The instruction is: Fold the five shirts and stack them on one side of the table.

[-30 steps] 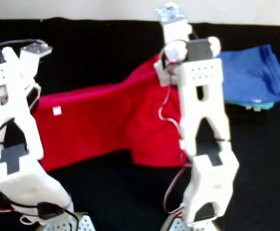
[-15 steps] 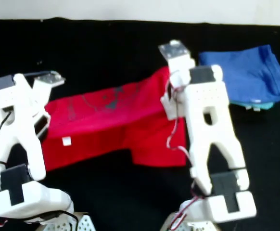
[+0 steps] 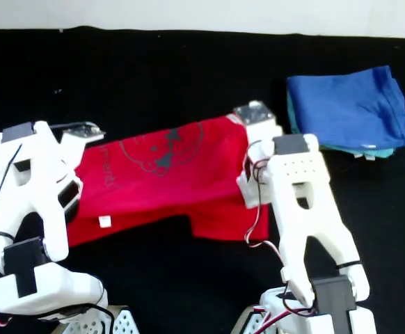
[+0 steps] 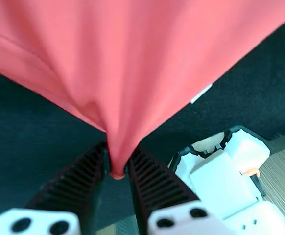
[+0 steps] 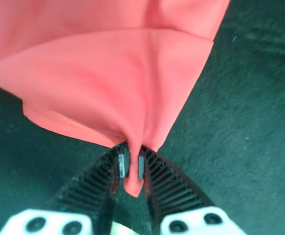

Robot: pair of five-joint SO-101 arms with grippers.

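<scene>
A red shirt point(image 3: 157, 174) with a dark print lies stretched across the black table between both arms. My left gripper point(image 3: 84, 132) is shut on its left edge, and the left wrist view shows the red cloth point(image 4: 132, 73) pinched between the ribbed fingers point(image 4: 152, 181). My right gripper point(image 3: 252, 118) is shut on the shirt's right edge; the right wrist view shows the red cloth point(image 5: 113, 93) bunched into the fingers point(image 5: 167, 181). A folded blue shirt point(image 3: 348, 104) tops a small stack at the back right, with a teal one point(image 3: 376, 148) peeking out beneath.
The black table cover point(image 3: 154, 69) ends at a pale wall along the back. Both arm bases point(image 3: 112, 323) stand at the front edge. Bare black cloth point(image 3: 397, 229) lies to the front right.
Both arms have pulled back toward the front, dragging the shirt's far edge over itself. The printed side now faces up. The right gripper came away from the blue stack.
</scene>
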